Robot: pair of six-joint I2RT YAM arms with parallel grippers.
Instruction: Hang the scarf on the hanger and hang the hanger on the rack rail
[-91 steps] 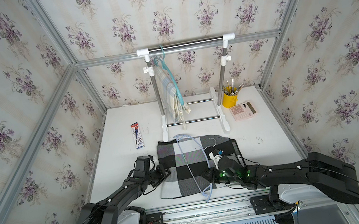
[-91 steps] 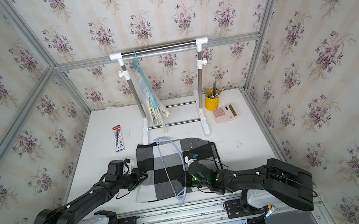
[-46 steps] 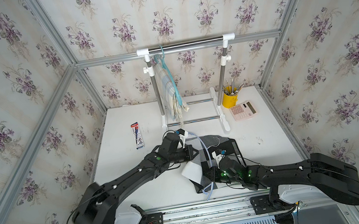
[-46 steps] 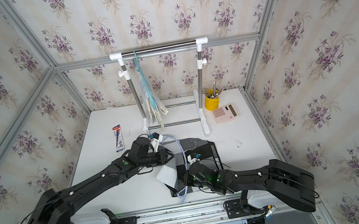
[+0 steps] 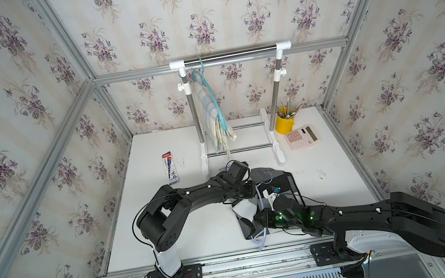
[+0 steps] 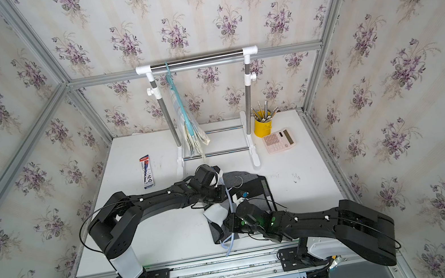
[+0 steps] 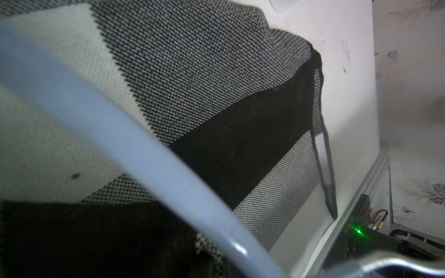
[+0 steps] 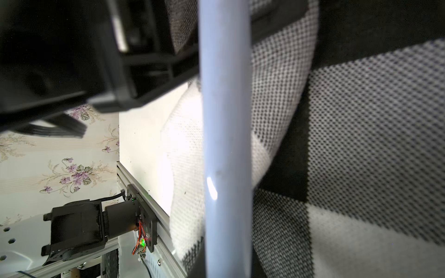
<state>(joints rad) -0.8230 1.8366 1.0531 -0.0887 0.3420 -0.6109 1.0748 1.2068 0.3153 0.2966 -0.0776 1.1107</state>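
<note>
you see the checked scarf point(image 5: 263, 173), black, grey and white, lying on the white table point(image 5: 199, 232) just in front of the clothes rack point(image 5: 232, 53), closer to its right foot than to its left one. it is not flat: on the side toward the rack's left foot the cloth is lifted and folded over, and a white fold point(image 5: 244, 208) hangs there above the table. the pale blue hanger point(image 8: 226, 144) lies with the scarf. its bar crosses the cloth, and one curved end comes out at the scarf edge farthest from the rack.

your left gripper point(image 5: 247, 196) is over the scarf, between the rack and the white fold. its jaws are together. the lifted cloth goes up to them, so they seem to pinch the scarf edge, but the fingertips are hidden. your right gripper point(image 5: 258, 218) is farther from the rack, low on the scarf, just beside the white fold. in the right wrist view the hanger bar runs through the middle, very close, so the jaws appear clamped on this bar, though the fingers do not show clearly.

on the rack's top bar a teal hanger point(image 5: 218, 107) hangs near the left post and carries a pale plaid cloth point(image 5: 212, 117). beside the rack's right foot are a yellow cup point(image 5: 285, 124) with pens and a pink calculator point(image 5: 301, 137). a pen pack point(image 5: 170, 168) lies beside the left foot.
</note>
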